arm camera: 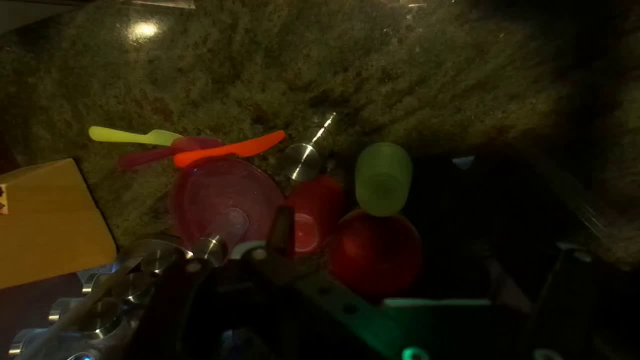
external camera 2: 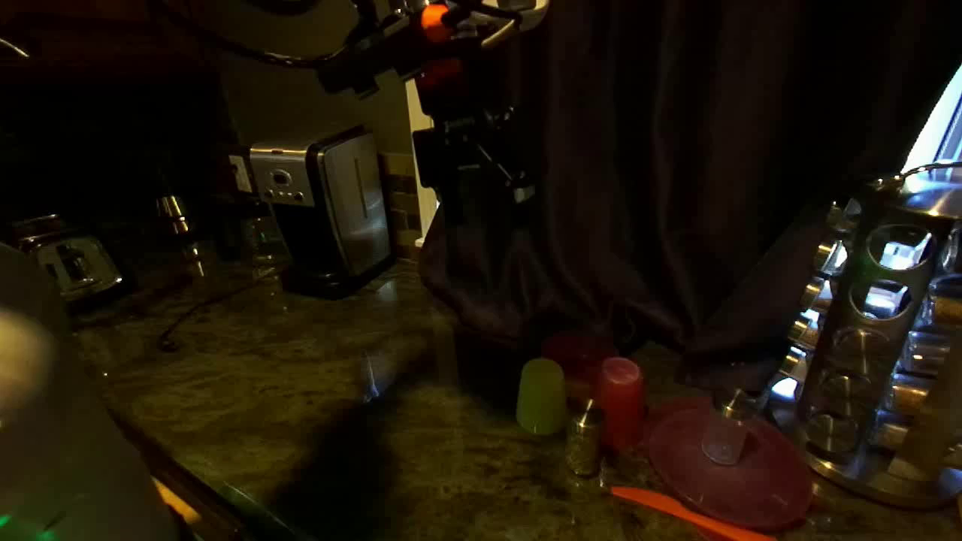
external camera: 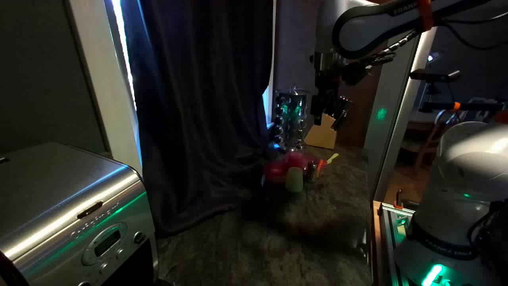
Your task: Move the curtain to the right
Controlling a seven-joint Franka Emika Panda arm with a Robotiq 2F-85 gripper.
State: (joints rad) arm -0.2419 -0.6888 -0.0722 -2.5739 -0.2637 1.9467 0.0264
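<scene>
The curtain [external camera: 202, 111] is a tall dark drape with long vertical folds, hanging in front of a bright window and spreading onto the counter. It also shows in an exterior view [external camera 2: 676, 165] behind the arm. My gripper [external camera: 322, 107] points down above the counter, right of the curtain in that view. In an exterior view the gripper [external camera 2: 481, 203] overlaps the curtain's near side, and their contact cannot be told. In the wrist view the gripper's fingers [arm camera: 425, 245] are spread wide, with nothing seen held between them. The curtain cannot be made out in that dark view.
Below the gripper stand a green cup [arm camera: 384, 179], a red cup [arm camera: 315, 212], a red bowl [arm camera: 375, 255], a pink plate [arm camera: 227, 200] and plastic knives [arm camera: 230, 150]. A spice rack [external camera 2: 864, 338] and knife block [external camera: 322, 133] stand nearby. A metal appliance [external camera: 71, 214] stands left.
</scene>
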